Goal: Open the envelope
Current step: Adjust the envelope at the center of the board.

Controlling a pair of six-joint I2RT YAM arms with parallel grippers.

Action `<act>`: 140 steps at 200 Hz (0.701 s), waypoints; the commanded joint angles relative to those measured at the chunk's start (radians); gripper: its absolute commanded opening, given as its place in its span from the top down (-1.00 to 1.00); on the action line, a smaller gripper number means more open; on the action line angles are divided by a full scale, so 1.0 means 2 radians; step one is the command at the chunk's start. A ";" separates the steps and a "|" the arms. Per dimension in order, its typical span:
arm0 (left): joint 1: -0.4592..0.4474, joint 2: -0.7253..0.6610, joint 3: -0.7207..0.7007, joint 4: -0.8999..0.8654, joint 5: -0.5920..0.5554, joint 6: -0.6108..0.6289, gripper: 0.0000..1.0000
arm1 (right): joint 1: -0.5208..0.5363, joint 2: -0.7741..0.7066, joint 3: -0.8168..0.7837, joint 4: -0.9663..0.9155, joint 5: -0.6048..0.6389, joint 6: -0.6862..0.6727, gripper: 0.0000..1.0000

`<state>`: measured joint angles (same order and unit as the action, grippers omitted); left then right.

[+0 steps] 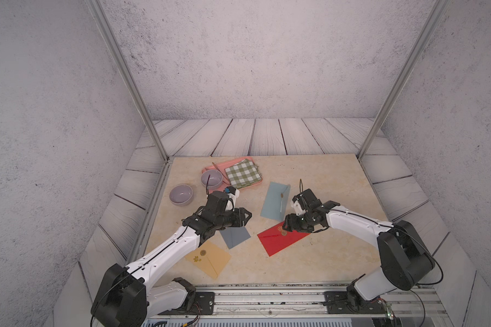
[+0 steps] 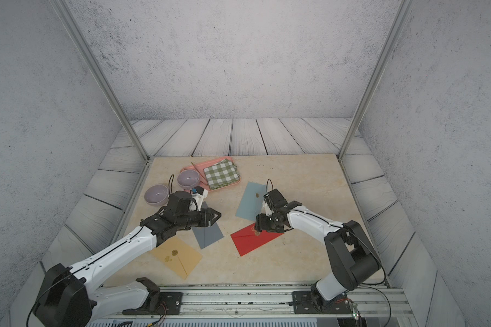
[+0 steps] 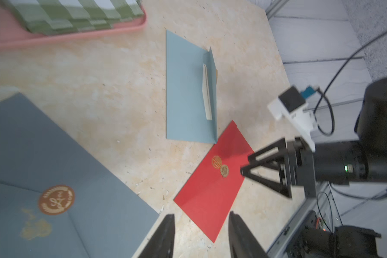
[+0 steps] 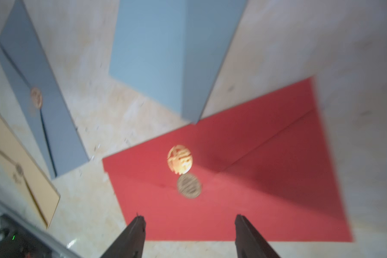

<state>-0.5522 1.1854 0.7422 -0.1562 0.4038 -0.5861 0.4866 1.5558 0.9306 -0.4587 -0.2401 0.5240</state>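
Envelope [image 1: 278, 243], the red one, lies lower centre-right in a top view, long axis rising to the right. Right gripper [image 4: 189, 217] is above it, jaws wide apart and empty, gold seal [image 4: 180, 159] just ahead; the right arm is nearer.

Red envelope [image 1: 278, 242] smooth matt paper, seals [image 4: 179, 159] on it shiny gold foil, blue envelope [image 1: 274, 202] just beside red envelope matt paper, grey envelope [image 1: 236, 236] and tan envelope [image 1: 210, 259] matt paper, table [image 1: 323, 175] smooth mottled stone look, tray [image 1: 219, 165] pink plastic, cloth [image 1: 243, 173] woven fabric, bowls [image 1: 181, 194] glossy.
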 commanded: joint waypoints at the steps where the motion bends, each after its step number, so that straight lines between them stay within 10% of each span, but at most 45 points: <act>1: -0.007 0.017 -0.005 0.021 0.069 -0.016 0.12 | -0.042 0.035 0.013 -0.003 0.039 -0.019 -0.37; 68: -0.067 0.056 -0.025 0.048 0.088 -0.038 0.11 | -0.077 0.120 0.041 0.007 -0.026 -0.029 -0.45; 140: -0.068 0.064 -0.025 0.028 0.076 -0.035 0.11 | -0.046 -0.037 -0.188 0.085 -0.182 0.066 -0.38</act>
<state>-0.6857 1.3014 0.6975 -0.0860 0.5568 -0.6559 0.3428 1.5265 0.7128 -0.2630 -0.4324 0.5743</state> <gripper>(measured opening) 0.443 0.694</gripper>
